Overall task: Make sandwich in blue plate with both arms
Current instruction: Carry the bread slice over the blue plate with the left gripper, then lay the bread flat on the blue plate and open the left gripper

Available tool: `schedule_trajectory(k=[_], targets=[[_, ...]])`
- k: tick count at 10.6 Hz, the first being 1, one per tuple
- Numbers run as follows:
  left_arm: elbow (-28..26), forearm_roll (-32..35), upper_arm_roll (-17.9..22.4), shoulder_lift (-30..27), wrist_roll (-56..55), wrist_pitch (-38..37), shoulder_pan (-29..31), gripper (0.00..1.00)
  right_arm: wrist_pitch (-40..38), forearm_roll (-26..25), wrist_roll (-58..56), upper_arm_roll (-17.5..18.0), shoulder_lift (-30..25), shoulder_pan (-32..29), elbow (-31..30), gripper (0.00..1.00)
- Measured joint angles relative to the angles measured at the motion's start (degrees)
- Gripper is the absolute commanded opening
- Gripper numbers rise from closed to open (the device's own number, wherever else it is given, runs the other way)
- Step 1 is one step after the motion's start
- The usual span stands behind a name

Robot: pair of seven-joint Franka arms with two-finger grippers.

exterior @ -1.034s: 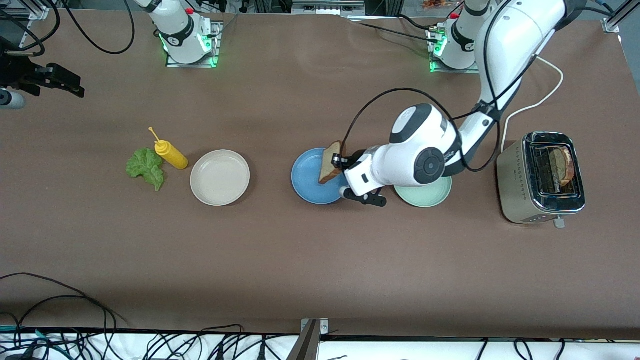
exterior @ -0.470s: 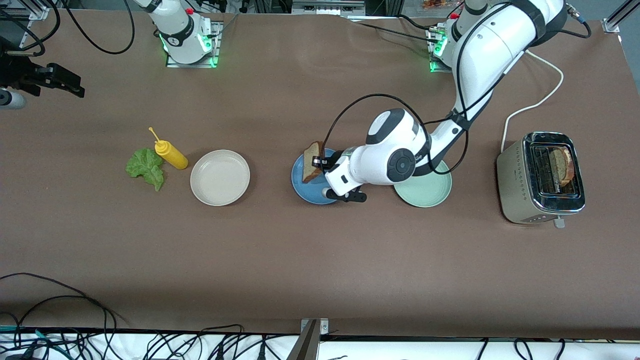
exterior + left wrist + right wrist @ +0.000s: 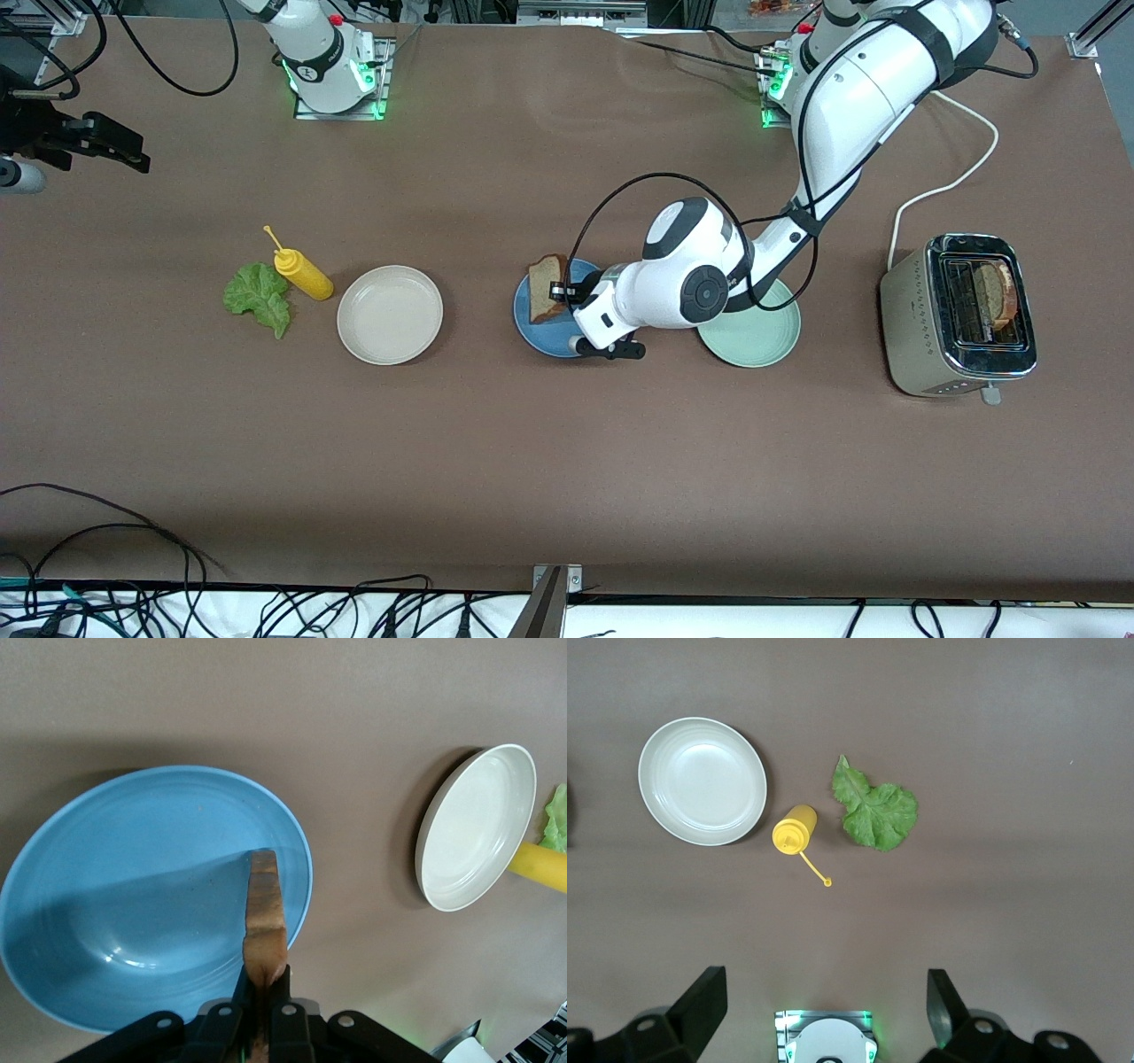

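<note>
On the worktop (image 3: 567, 461), the toaster (image 3: 961, 315) holds one bread slice (image 3: 992, 297). Over the blue plate (image 3: 540, 332), the left gripper (image 3: 263, 992) has its jaws clamped on a second slice (image 3: 265, 921). The right gripper (image 3: 824, 1001) waits, jaws wide and empty, over the lettuce (image 3: 877, 813) and bottle (image 3: 793, 833).

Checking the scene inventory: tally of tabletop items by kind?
Plates: 3, blue plate, beige plate, pale green plate
Bread slices: 2, held slice, slice in toaster
Lettuce leaf: 1
Squeeze bottle: 1
Toaster: 1
Total: 8
</note>
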Motion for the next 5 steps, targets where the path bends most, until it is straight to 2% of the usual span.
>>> schedule_trajectory(k=[3,4,5], targets=[[0.0,0.0,0.2,0.2,0.0,1.1,0.4,0.00,0.0,0.0,0.0,0.0,0.0,0.0,0.0,1.00],[0.0,0.0,0.2,0.2,0.0,1.3,0.6,0.09,0.0,0.0,0.0,0.0,0.0,0.0,0.0,1.00],[0.0,0.0,0.2,0.2,0.0,1.4,0.7,0.47,0.0,0.0,0.0,0.0,0.0,0.0,0.0,1.00]])
